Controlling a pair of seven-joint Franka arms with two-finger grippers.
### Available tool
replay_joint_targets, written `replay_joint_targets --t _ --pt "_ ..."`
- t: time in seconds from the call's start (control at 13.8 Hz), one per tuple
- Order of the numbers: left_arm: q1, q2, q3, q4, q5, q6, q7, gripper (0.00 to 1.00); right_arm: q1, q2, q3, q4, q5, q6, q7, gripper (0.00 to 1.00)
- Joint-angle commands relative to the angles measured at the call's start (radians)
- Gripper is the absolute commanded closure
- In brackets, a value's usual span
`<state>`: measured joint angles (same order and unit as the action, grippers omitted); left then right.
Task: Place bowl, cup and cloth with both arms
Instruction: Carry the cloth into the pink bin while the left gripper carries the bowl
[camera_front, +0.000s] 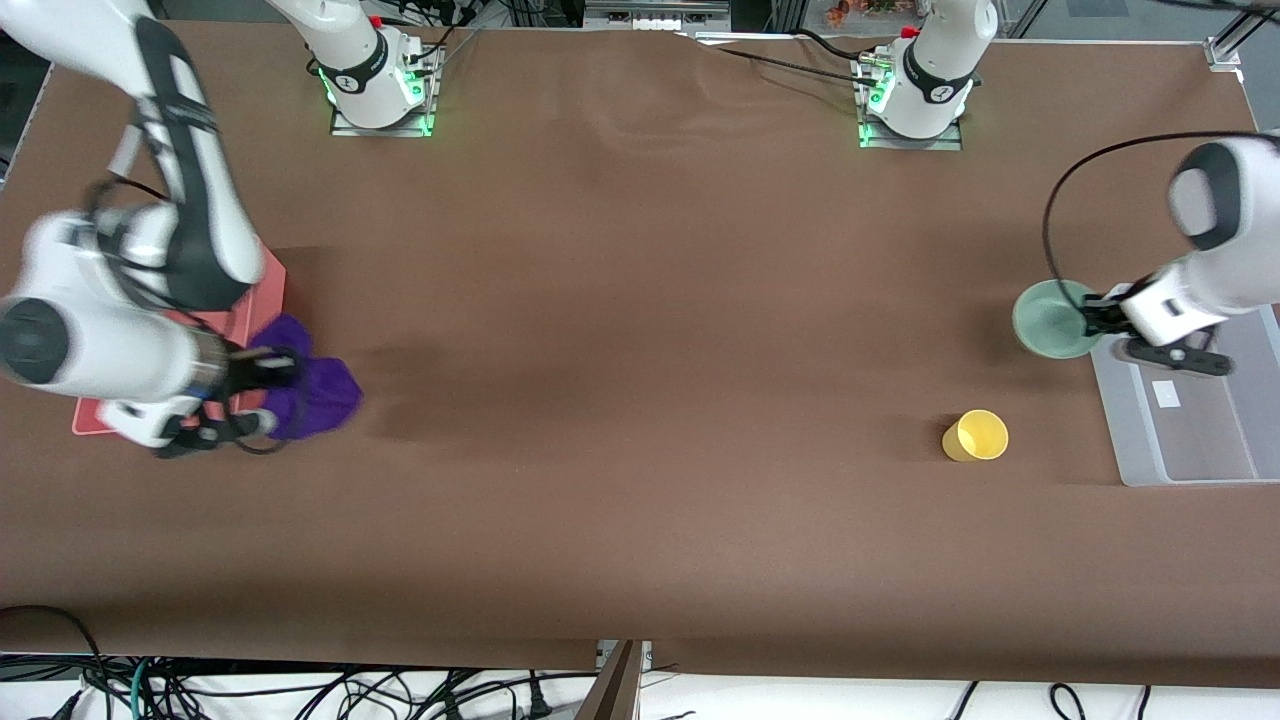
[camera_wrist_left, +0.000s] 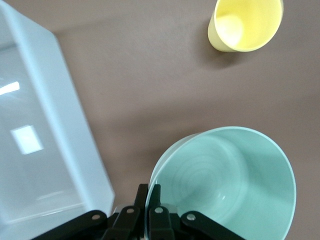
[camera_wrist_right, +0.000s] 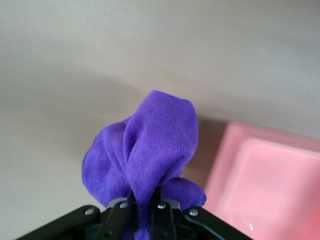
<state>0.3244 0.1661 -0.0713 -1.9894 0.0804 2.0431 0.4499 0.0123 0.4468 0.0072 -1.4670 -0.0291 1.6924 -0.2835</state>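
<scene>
My left gripper (camera_front: 1092, 318) is shut on the rim of the mint-green bowl (camera_front: 1052, 318) and holds it above the table, beside the edge of the clear tray (camera_front: 1180, 420). The bowl (camera_wrist_left: 225, 185) fills the lower right of the left wrist view, its rim pinched by my fingers (camera_wrist_left: 150, 197). The yellow cup (camera_front: 975, 436) stands on the table, nearer to the front camera than the bowl; it also shows in the left wrist view (camera_wrist_left: 245, 24). My right gripper (camera_front: 262, 385) is shut on the purple cloth (camera_front: 315, 393), which hangs bunched above the table beside the pink tray (camera_front: 255, 300). The cloth (camera_wrist_right: 150, 150) hangs from my fingers.
The clear tray (camera_wrist_left: 40, 135) lies at the left arm's end of the table. The pink tray (camera_wrist_right: 265, 180) lies at the right arm's end. Brown table cover (camera_front: 640, 400) spans between them. Cables hang along the table's edge nearest the front camera.
</scene>
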Motion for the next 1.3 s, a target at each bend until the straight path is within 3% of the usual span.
replay_joint_targets --t 0.0,0.22,0.36,0.72,0.87,0.94,1.01,1.09,1.16,1.23 --pt "0.085 0.085 -0.002 0.199 0.007 -0.132 0.151 1.00 -0.014 0.000 -0.105 0.097 0.003 -0.163 -0.179 1.00" --pt "0.209 0.215 -0.002 0.341 0.010 -0.124 0.349 1.00 -0.014 -0.005 -0.245 0.062 0.003 -0.210 -0.295 1.00" --pt "0.280 0.335 -0.002 0.435 0.001 -0.100 0.449 1.00 -0.021 -0.004 -0.295 -0.007 0.005 -0.209 -0.299 1.00" --pt "0.380 0.533 -0.007 0.449 -0.048 0.113 0.510 1.00 -0.040 0.012 -0.341 -0.205 0.005 -0.122 -0.299 1.00" --pt "0.380 0.559 -0.008 0.449 -0.076 0.160 0.524 1.00 -0.048 0.016 -0.352 -0.245 0.005 -0.094 -0.301 1.00" --pt "0.375 0.555 -0.009 0.449 -0.079 0.160 0.526 0.67 -0.057 0.021 -0.352 -0.245 0.005 -0.094 -0.304 1.00" --pt "0.372 0.547 -0.010 0.451 -0.079 0.154 0.524 0.12 -0.060 0.024 -0.352 -0.245 0.005 -0.091 -0.310 1.00" --pt "0.369 0.526 -0.013 0.452 -0.076 0.146 0.521 0.00 -0.060 0.024 -0.358 -0.245 0.005 -0.079 -0.310 0.83" --pt "0.361 0.485 -0.015 0.452 -0.070 0.109 0.520 0.00 -0.060 0.029 -0.361 -0.242 0.005 -0.066 -0.309 0.01" --pt "0.345 0.442 -0.018 0.457 -0.068 0.044 0.512 0.00 -0.060 0.027 -0.362 -0.233 0.005 -0.065 -0.307 0.00"
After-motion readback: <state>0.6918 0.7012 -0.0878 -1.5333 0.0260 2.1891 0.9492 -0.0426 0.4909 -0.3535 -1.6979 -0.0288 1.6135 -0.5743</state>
